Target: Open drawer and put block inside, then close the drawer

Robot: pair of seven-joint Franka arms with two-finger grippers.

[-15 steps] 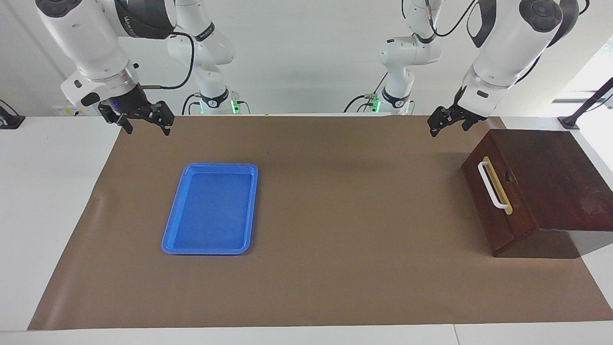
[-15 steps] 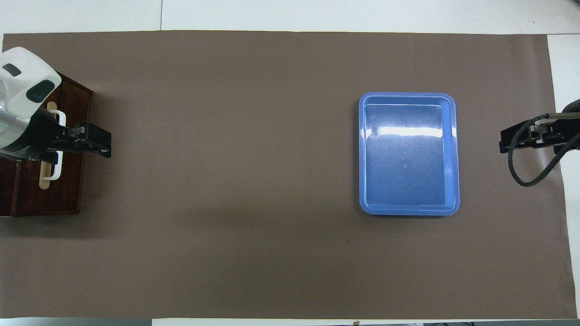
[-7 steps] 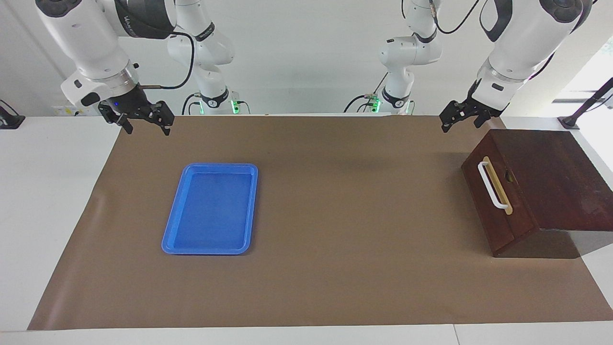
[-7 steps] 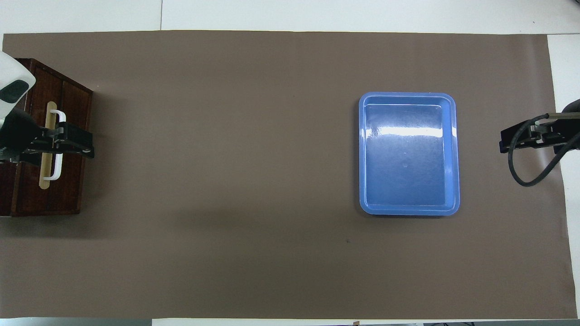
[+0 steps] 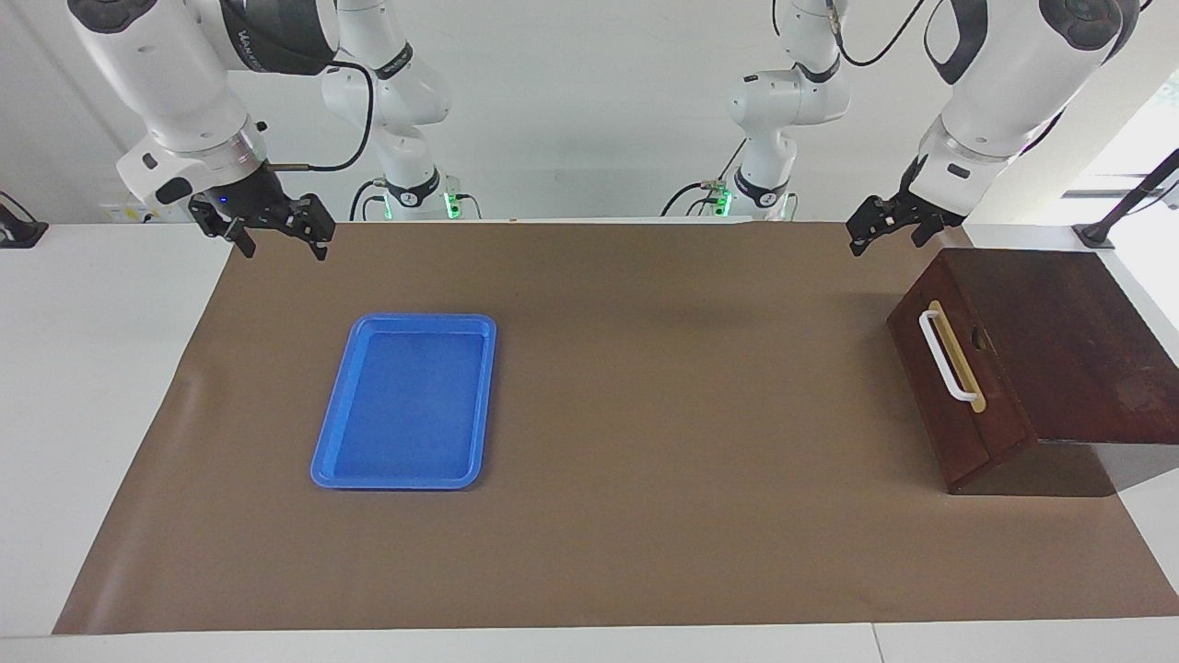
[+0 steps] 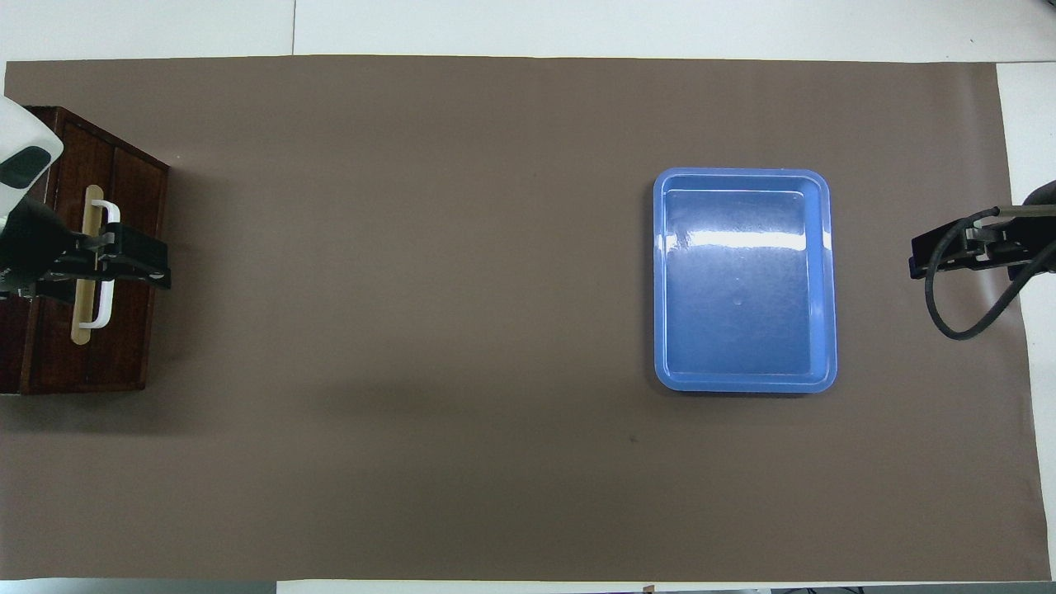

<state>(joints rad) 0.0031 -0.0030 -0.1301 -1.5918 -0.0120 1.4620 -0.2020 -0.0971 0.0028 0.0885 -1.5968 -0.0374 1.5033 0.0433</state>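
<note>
left gripper (image 5: 886, 226) hanging at upper right of the facing frame above the shut drawer (image 5: 953, 387), fingers parted, empty | block unseen | right gripper (image 5: 276, 226) waiting, fingers spread | advice: square up on handle (image 5: 947, 356), pull straight

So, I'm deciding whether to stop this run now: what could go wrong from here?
1. No block shows on the mat or in the blue tray, and the drawer is shut, so whether it went inside cannot be confirmed.
2. The left gripper hangs in the air by the cabinet's top edge nearest the robots; a careless sweep might knock the cabinet.
3. The right gripper waits, raised over the mat's edge: little risk.
</note>
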